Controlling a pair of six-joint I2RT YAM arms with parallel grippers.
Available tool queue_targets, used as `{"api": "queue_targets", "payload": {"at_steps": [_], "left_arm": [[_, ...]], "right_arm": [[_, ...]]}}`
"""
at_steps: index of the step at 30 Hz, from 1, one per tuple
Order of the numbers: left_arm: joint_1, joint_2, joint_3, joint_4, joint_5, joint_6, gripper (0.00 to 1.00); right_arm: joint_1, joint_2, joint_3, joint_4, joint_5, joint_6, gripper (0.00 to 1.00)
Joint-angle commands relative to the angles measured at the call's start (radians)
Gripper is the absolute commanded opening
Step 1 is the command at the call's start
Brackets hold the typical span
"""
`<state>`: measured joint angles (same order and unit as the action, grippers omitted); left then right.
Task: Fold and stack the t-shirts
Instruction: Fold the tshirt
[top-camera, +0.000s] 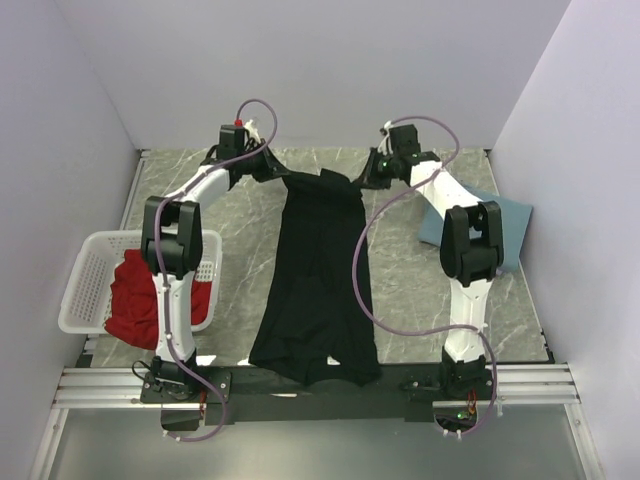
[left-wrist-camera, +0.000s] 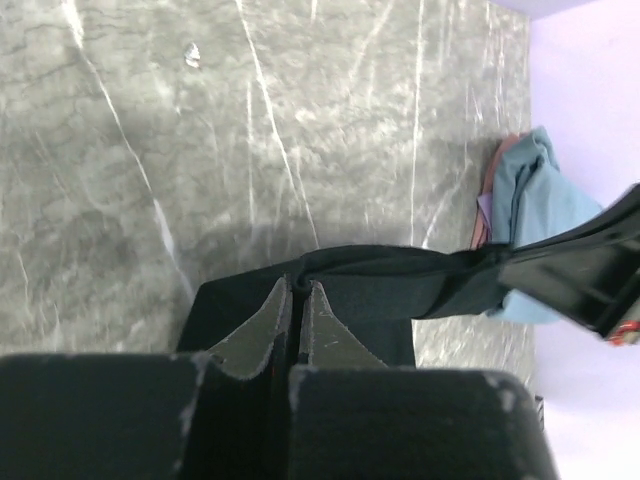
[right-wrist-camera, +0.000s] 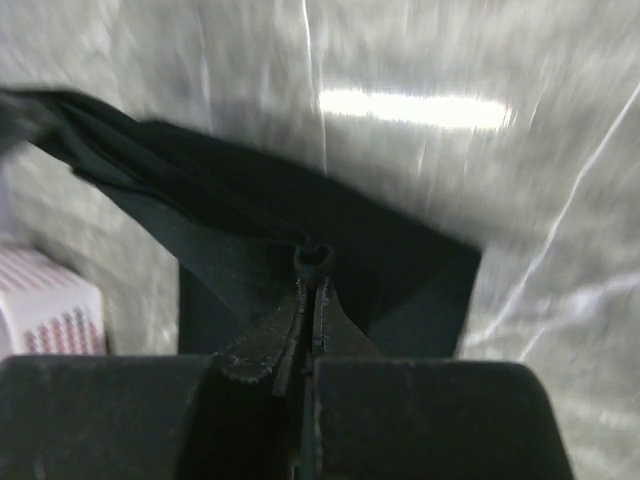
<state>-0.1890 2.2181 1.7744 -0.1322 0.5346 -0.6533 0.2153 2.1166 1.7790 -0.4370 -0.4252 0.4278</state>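
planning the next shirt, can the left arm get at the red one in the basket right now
Probably not yet: the left gripper is shut on the black shirt at the far side. The red shirt lies crumpled in the basket.

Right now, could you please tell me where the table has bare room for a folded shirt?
Bare table lies between the black shirt and the right arm, and between that shirt and the basket. The right edge is crowded by the blue shirt.
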Motion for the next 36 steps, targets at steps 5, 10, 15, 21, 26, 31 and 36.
{"api": "queue_targets", "payload": {"at_steps": [5, 10, 15, 21, 26, 31, 36], "left_arm": [[-0.033, -0.173, -0.142, -0.05, -0.002, 0.121, 0.0], [-0.058, -0.29, -0.281, -0.067, -0.019, 0.161, 0.0], [-0.079, -0.408, -0.394, -0.093, -0.047, 0.19, 0.0], [-0.104, -0.52, -0.539, -0.109, -0.077, 0.222, 0.0], [-0.11, -0.567, -0.636, -0.112, -0.084, 0.233, 0.0], [-0.122, -0.592, -0.699, -0.133, -0.073, 0.241, 0.0], [-0.135, -0.618, -0.748, -0.156, -0.051, 0.261, 0.0]], "right_arm": [[0.044, -0.204, -0.202, 0.006, 0.04, -0.064, 0.0], [0.065, -0.318, -0.357, 0.029, 0.068, -0.054, 0.0], [0.093, -0.397, -0.475, 0.037, 0.091, -0.049, 0.0], [0.137, -0.457, -0.573, 0.043, 0.123, -0.047, 0.0], [0.185, -0.48, -0.645, 0.075, 0.146, -0.021, 0.0], [0.213, -0.498, -0.725, 0.115, 0.178, 0.009, 0.0], [0.226, -0.546, -0.776, 0.121, 0.215, 0.035, 0.0]]}}
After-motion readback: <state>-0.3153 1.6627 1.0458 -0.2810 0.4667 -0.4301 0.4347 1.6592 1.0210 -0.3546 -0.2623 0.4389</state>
